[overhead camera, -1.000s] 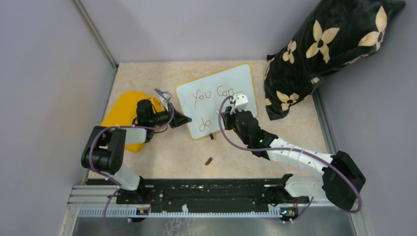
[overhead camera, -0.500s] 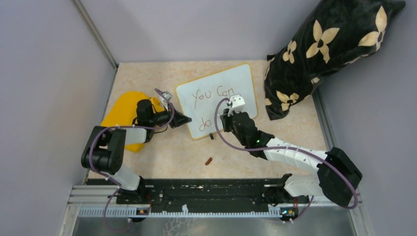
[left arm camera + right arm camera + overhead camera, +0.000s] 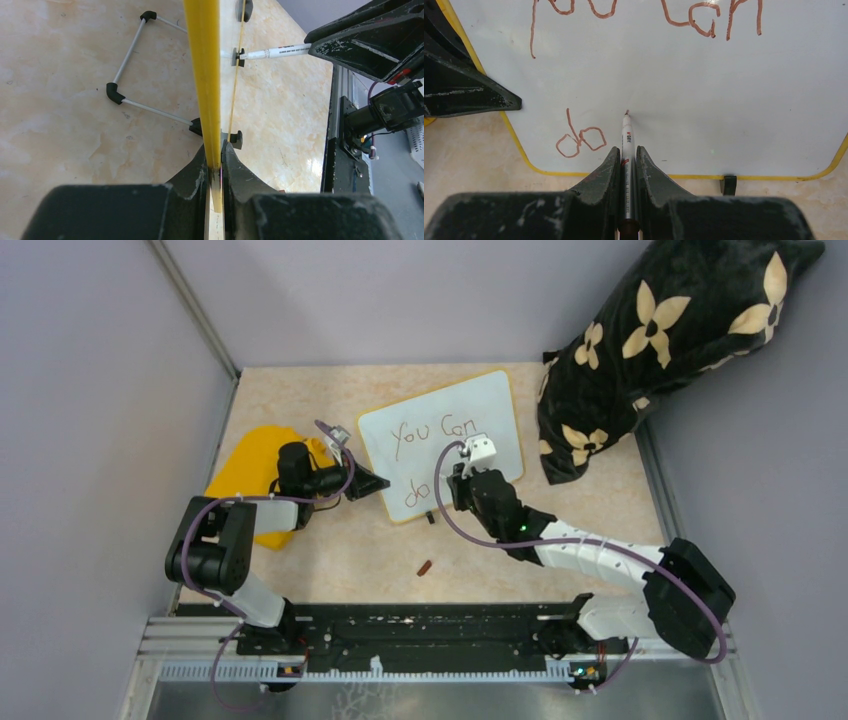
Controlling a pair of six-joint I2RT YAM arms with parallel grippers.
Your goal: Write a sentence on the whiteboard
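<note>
Sentence [image 3: 580,139] half done — right gripper [image 3: 626,155] clamped on pen [image 3: 627,132], tip at 3 o'clock of "do"; left gripper [image 3: 214,152] clamped on board [image 3: 724,100] rim (steadying it). Next, probably: start another word.

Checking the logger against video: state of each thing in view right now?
whiteboard: tilted up on wire stand, edge clamped.
sentence: unfinished; "You Can" and "do" written.
marker: uncapped, tip at the board right of "do".
left gripper: shut on the whiteboard's rim.
right gripper: shut on the marker.
yellow cloth: bunched, not held.
</note>
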